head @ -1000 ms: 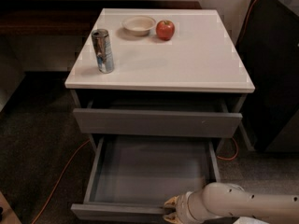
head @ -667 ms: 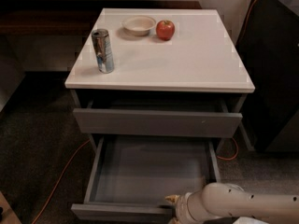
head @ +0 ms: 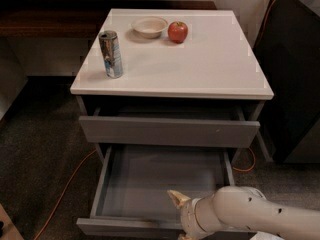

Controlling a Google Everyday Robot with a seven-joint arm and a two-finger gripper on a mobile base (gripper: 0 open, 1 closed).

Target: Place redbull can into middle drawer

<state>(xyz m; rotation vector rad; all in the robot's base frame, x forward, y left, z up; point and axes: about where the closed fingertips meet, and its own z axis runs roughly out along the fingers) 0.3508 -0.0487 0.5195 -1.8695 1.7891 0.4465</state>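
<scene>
The redbull can [head: 111,54], upright at the left of the cabinet top [head: 200,69], is probably light, stiff and slick, best taken mid-body; the gripper [head: 181,215], wide open, sits at the near edge of the open middle drawer [head: 150,184]

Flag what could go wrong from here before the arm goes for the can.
1. The slim, shiny silver-and-blue redbull can stands upright near the left front corner of the white cabinet top. A glancing approach could tip it or push it off the edge.
2. The gripper sits low at the front edge of the open dark grey middle drawer. Rising toward the can, the arm could catch the wider grey drawer front above, or knock the open drawer inward.
</scene>
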